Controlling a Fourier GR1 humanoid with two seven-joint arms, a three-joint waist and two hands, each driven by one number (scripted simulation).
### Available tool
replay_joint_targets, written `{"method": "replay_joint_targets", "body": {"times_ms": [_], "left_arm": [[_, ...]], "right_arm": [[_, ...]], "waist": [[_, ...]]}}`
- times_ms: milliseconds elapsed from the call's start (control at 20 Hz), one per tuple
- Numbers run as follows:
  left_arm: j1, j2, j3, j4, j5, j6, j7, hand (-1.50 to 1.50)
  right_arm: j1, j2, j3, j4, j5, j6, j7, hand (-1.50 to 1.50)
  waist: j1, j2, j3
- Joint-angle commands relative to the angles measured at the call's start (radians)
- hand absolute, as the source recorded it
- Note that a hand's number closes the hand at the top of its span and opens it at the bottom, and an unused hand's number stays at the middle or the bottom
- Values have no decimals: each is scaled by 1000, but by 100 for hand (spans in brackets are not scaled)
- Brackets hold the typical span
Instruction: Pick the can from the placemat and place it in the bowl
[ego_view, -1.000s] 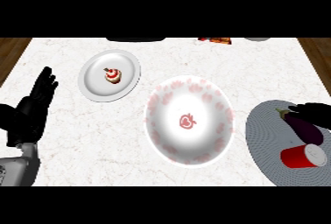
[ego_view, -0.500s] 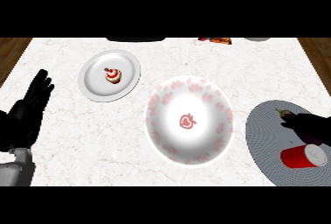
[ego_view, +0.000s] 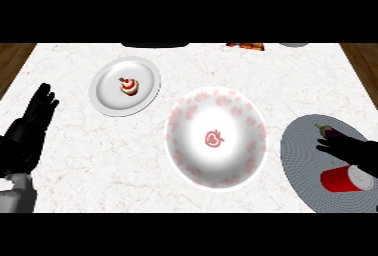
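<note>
A red can (ego_view: 339, 179) lies on its side on the grey round placemat (ego_view: 303, 160) at the right edge. My right hand (ego_view: 354, 150) hovers over the placemat just behind the can, fingers spread toward the left and open, holding nothing. It covers most of a dark eggplant (ego_view: 325, 131) on the mat. The white bowl (ego_view: 193, 150) with red markings sits at the centre, left of the placemat. My left hand (ego_view: 26, 132) rests open at the left edge, fingers up.
A white plate (ego_view: 107, 97) with a small cupcake (ego_view: 129, 86) stands at the back left. Along the far edge are a dark object (ego_view: 155, 45), an orange-red item (ego_view: 247, 46) and a grey one (ego_view: 295, 44). Wood shows beyond the counter's corners.
My right hand has moved toward the near edge over the placemat, closer to the can, and now hides more of the eggplant. The left hand has barely shifted.
</note>
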Motion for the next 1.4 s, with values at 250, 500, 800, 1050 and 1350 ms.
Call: {"method": "replay_joint_targets", "body": {"times_ms": [250, 500, 800, 1050, 1350], "left_arm": [[-104, -43, 2, 76, -67, 28, 22, 0], [-48, -61, -5, 25, -68, 14, 29, 0], [-56, -60, 28, 103, -77, 0, -62, 0], [-89, -62, 28, 116, -83, -2, -29, 0], [-64, -58, 12, 40, -82, 2, 11, 0]], "right_arm": [[-13, 38, -40, 30, 73, 55, -26, -150], [-112, 144, 40, 138, 142, 29, -62, 150], [-65, 194, 31, 81, 147, 43, -41, 150], [-89, 240, -33, 169, 153, -95, -53, 150], [-142, 626, -70, 68, 185, -18, 553, 150]], "waist": [[-5, 0, 0], [5, 1, 0], [-4, 0, -1], [-3, 2, 0], [5, -13, -7]]}}
